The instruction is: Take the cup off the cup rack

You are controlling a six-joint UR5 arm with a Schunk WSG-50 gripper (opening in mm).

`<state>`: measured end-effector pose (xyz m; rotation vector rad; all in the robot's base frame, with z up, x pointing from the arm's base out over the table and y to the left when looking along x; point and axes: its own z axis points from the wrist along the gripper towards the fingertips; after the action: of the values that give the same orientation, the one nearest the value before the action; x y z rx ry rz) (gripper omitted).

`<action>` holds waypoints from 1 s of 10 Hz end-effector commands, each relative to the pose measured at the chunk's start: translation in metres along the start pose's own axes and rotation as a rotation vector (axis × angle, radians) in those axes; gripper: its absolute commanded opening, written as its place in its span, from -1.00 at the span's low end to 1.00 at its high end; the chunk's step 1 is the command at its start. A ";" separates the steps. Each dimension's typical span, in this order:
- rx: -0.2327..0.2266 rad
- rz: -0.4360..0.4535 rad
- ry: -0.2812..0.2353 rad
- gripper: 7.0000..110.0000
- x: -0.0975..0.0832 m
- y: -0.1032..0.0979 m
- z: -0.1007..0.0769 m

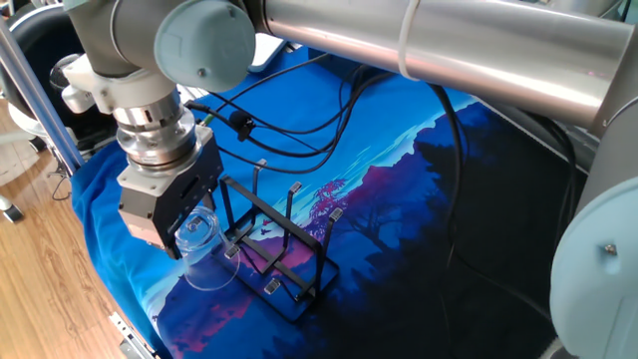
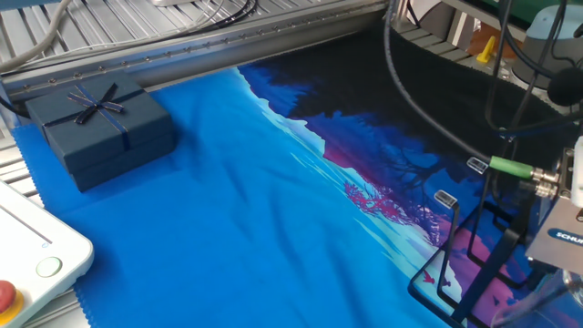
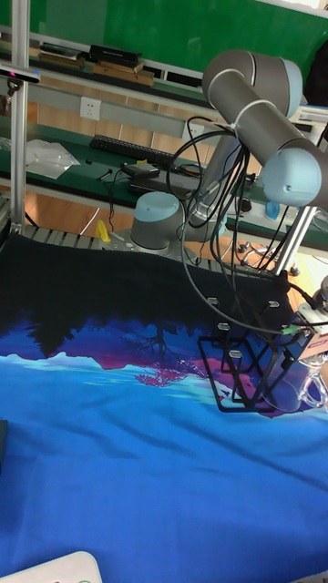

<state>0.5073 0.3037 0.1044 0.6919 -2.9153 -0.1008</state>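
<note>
The clear cup [image 1: 204, 257] hangs at the left side of the black cup rack [image 1: 284, 261], its base up against my gripper [image 1: 187, 239]. The fingers reach down on either side of the base and look open around it. I see no firm grip. In the other fixed view only the gripper body shows at the right edge, beside the cup rack [image 2: 451, 260], and the cup [image 2: 545, 299] is a faint glint. The tall fixed view shows the cup rack [image 3: 248, 366] with the cup [image 3: 305, 390] on its right side.
A dark blue gift box [image 2: 98, 128] sits at the far corner of the blue cloth [image 2: 228, 237]. A white control box with a red button [image 2: 27, 264] lies at the cloth's edge. Black cables [image 1: 299, 110] trail over the cloth behind the rack.
</note>
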 end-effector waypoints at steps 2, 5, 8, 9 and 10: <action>-0.013 0.017 0.020 0.15 0.000 0.009 -0.005; 0.007 0.028 0.042 0.15 0.005 0.004 -0.005; 0.003 0.035 0.040 0.15 0.004 0.005 -0.005; 0.002 0.035 0.041 0.15 0.005 0.005 -0.005; 0.010 0.034 0.045 0.15 0.006 0.003 -0.005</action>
<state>0.5024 0.3032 0.1086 0.6464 -2.8889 -0.0588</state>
